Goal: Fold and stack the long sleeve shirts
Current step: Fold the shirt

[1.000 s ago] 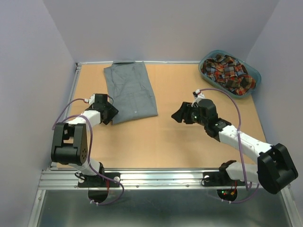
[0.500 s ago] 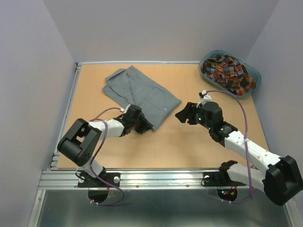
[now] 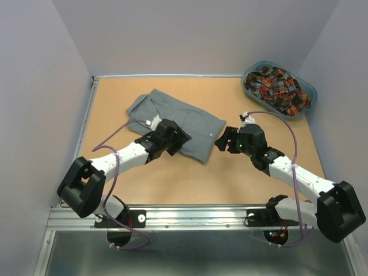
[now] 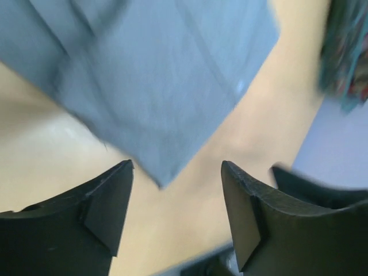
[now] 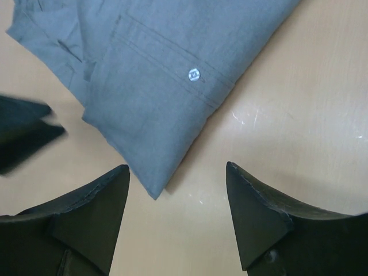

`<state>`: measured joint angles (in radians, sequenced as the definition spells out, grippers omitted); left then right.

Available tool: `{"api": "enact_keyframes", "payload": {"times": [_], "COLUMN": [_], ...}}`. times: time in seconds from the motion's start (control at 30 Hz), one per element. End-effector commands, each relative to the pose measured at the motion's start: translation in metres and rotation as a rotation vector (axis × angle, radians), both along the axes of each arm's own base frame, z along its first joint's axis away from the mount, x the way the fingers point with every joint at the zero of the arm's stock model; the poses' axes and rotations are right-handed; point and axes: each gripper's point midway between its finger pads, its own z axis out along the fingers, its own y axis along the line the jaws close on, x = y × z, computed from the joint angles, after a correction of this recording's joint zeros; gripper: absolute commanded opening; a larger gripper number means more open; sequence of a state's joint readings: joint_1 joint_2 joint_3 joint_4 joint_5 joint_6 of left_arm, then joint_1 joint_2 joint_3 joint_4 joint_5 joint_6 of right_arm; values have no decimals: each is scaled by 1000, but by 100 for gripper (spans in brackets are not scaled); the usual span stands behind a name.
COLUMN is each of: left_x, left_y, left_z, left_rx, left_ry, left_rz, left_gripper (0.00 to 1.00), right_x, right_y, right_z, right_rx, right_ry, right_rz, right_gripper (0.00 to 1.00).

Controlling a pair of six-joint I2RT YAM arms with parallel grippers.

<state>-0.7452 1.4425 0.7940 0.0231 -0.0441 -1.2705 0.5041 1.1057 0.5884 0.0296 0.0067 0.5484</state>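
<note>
Grey cloth just ahead: a corner of the grey shirt (image 5: 167, 80) points into the gap of my left gripper (image 4: 177, 172) and my right gripper (image 5: 177, 168). Both pairs of jaws gape wide, gripping nothing. Far beyond my right jaws, the plaid shirt (image 3: 276, 89) fills the teal basket (image 3: 313, 94).

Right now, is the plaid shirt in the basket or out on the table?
In: the plaid shirt lies bunched inside the teal basket, far right.

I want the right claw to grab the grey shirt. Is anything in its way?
No, nothing visible is in the way. The right gripper is open and points at a corner of the grey shirt, with only bare table around that corner.
</note>
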Motion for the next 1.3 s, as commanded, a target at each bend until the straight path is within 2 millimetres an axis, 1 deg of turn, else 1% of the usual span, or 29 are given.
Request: {"api": "enact_keyframes", "payload": {"times": [0.0,0.07,0.1,0.13,0.17,0.2,0.23,0.3,0.33,0.37,0.47,0.5,0.57,0.6,0.67,0.7,0.73,0.83,0.87,0.9,0.97,1.0,1.03,1.07,1.13,1.17,1.2,1.23,1.27], "left_x": [57,78,95,108,118,126,144,164,170,176,185,182,173,162,149,143,127,94,88,68,50,45,33,32,29,30,32,33,35], "left_y": [97,122,127,145,148,151,156,157,157,163,168,172,175,179,181,181,184,182,178,174,171,168,170,170,169,168,165,162,159], "left_z": [24,28,33,32,32,11,23,9,4,-10,-22,-37,-53,-68,-78,-74,-86,-89,-78,-88,-91,-83,-88,-77,-65,-57,-37,-25,-7], "left_rx": [278,335,356,412,429,465,482,506,510,514,509,505,490,463,437,414,398,311,266,228,175,139,134,122,118,121,127,131,131], "left_ry": [-158,-178,-191,-202,-198,-138,-146,-102,-94,-62,-35,11,65,120,161,159,195,215,187,220,242,222,234,196,153,125,63,22,-32], "left_rz": [155,173,180,169,161,140,137,128,122,128,148,160,164,178,194,205,235,288,293,282,306,301,305,303,286,280,264,250,242], "left_gripper": [71,67,66,65,65,63,61,56,53,52,49,48,48,48,48,48,48,48,48,48,50,51,53,54,59,64,67,70,74], "right_x": [1,1,1,3,4,5,7,9,12,13,19,19,22,23,23,23,24,25,28,29,31,32,32,32,29,29,28,29,23], "right_y": [18,26,29,35,37,39,43,47,49,49,43,41,35,31,28,26,24,19,14,10,5,2,1,3,9,11,18,19,20], "right_z": [4,-2,-4,-11,-12,-15,-16,-16,-17,-18,-23,-28,-33,-36,-39,-40,-42,-43,-43,-44,-42,-42,-40,-35,-28,-25,-13,-7,-9], "right_rx": [28,31,30,26,27,26,26,27,27,23,2,-10,-29,-43,-55,-60,-73,-93,-109,-122,-134,-141,-151,-147,-142,-144,-129,-129,-149], "right_ry": [23,52,62,89,96,106,112,116,118,121,123,130,132,132,134,133,131,120,114,109,98,96,88,76,58,50,25,9,28], "right_rz": [90,127,142,165,170,178,184,191,190,186,139,128,96,77,63,59,50,36,15,0,-16,-24,-20,-8,47,60,106,113,130], "right_gripper": [73,73,73,73,72,72,70,67,65,61,55,52,51,51,51,51,51,51,51,51,51,51,51,51,52,52,52,52,52]}}
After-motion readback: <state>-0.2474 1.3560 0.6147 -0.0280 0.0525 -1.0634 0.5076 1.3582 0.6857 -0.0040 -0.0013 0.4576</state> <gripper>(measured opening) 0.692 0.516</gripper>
